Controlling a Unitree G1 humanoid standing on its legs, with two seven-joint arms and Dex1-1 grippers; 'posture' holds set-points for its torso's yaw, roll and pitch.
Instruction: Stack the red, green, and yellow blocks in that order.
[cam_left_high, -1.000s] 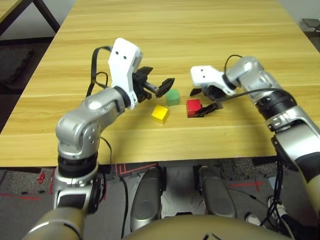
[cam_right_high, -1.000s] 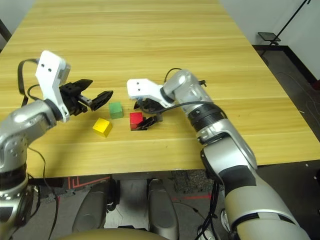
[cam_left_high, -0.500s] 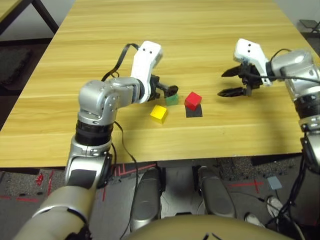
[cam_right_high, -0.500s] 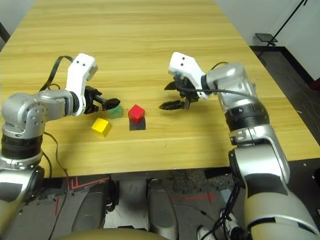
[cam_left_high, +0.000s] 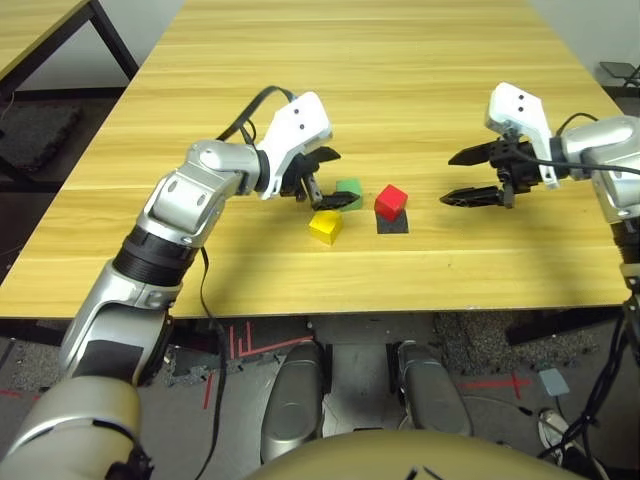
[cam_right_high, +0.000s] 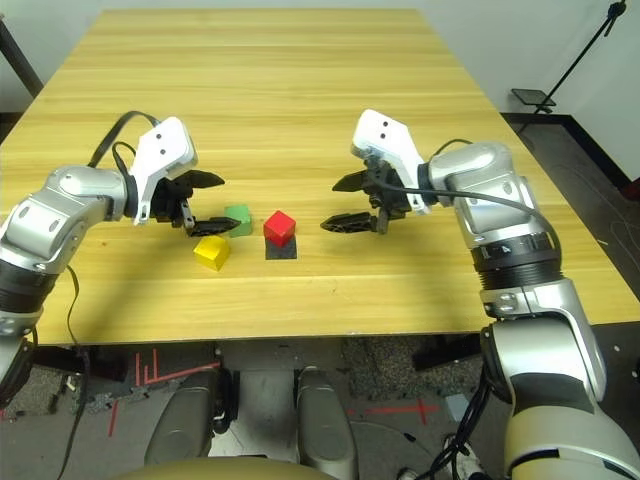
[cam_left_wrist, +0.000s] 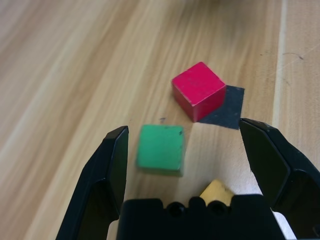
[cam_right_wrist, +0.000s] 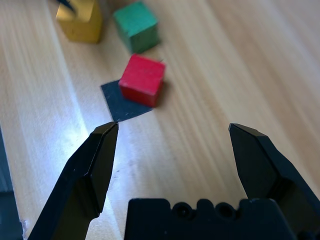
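My left end effector (cam_left_high: 322, 176) hangs open well above the surface, its fingers spread wide with nothing between them. From its wrist camera I see the green block (cam_left_wrist: 160, 148) lying flat on the wood in the gap ahead of the fingers, touching neither one. The yellow block (cam_left_high: 325, 226) sits just beside the green one, on the side nearer me, slightly apart from it. The red block (cam_left_high: 391, 201) rests on the far part of a flat black square patch (cam_left_high: 394, 224), just to the right of the green block and turned at an angle to the patch.

My right end effector (cam_left_high: 470, 177) is also open and empty, held off to the right of the red block with clear wood between them, fingers pointing toward the blocks. All three blocks sit separately on the wooden surface (cam_left_high: 380, 80); none is stacked yet.
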